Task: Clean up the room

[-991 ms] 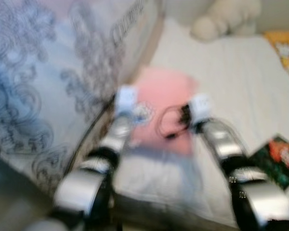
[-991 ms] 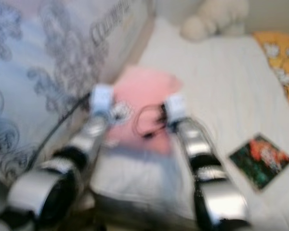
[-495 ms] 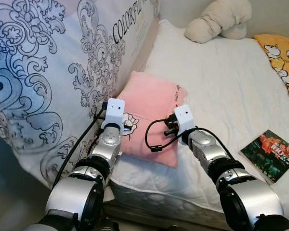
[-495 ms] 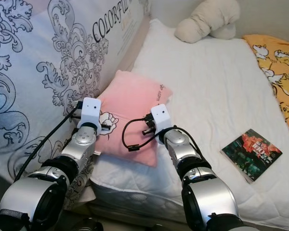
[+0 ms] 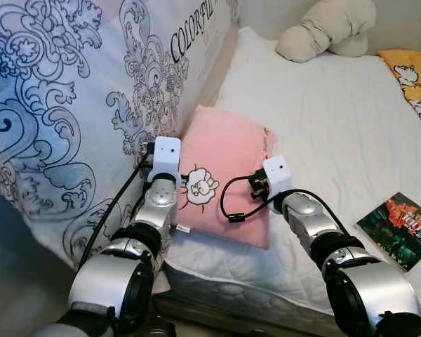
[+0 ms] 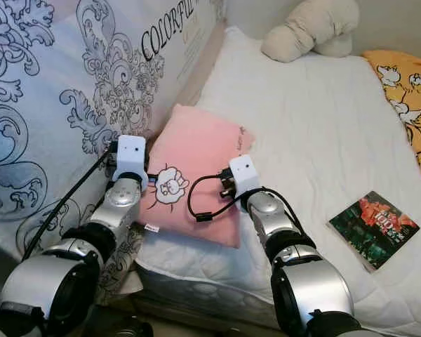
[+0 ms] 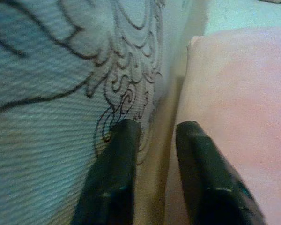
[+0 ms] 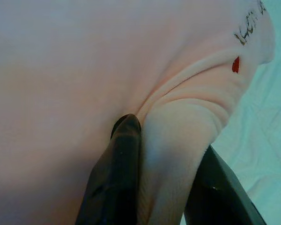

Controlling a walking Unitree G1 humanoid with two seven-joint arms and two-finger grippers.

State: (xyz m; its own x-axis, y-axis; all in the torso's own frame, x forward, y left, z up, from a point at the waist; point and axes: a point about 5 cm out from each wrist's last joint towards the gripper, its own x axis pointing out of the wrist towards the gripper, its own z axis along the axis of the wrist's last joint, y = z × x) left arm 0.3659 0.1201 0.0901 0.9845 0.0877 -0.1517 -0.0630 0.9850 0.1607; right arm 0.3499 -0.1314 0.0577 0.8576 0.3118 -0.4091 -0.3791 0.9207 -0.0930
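A pink pillow with a sheep print lies on the white bed, close to its near left corner. My left gripper sits at the pillow's left edge, open. One finger rests against the patterned cover, the other finger lies on the pink fabric. My right gripper is at the pillow's right edge, shut on a pinched fold of the pillow. Both silver forearms reach over the bed's near edge.
A big white cover with blue swirls stands upright along the bed's left side. A cream plush toy lies at the far end, a yellow printed blanket at the far right, and a book at the near right.
The picture has steadied after a blur and shifted a little. The left gripper has slid leftward off the sheep print to the pillow's edge. The right gripper stays pinched on the pillow.
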